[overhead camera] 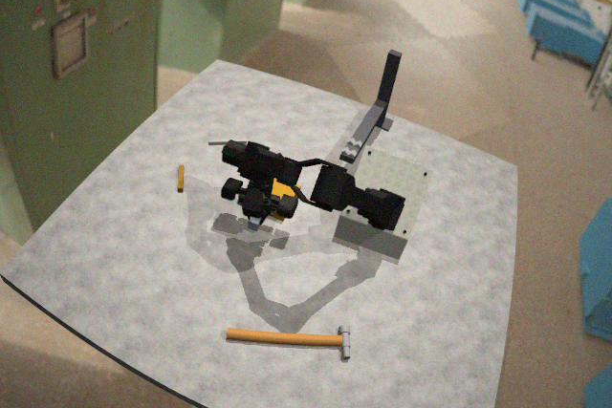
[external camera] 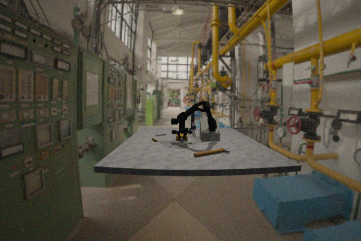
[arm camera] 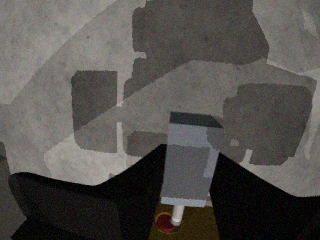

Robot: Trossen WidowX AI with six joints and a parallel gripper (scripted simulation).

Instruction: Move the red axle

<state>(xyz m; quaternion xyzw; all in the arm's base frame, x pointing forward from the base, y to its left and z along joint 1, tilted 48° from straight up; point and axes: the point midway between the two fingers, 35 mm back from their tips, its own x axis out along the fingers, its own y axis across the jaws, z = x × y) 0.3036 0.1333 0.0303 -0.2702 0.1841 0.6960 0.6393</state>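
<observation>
Item: 1 gripper [overhead camera: 253, 225] [external camera: 181, 141] [arm camera: 186, 152], fingers closed on 1 grey block with a pale pin [overhead camera: 254, 222] [arm camera: 187, 165], possibly a push tool.
Item: 1 red axle [arm camera: 165, 222], its end seen in the yellow beam [overhead camera: 284, 189] [external camera: 177, 137] [arm camera: 192, 225], mid-table; pin beside or over it, contact unclear.
Item: V-blocks [overhead camera: 352, 147] on 1 bracket [overhead camera: 368, 122], toward the far edge, unfilled.
Outstanding: extraction, placing, release, withdrawal.
</observation>
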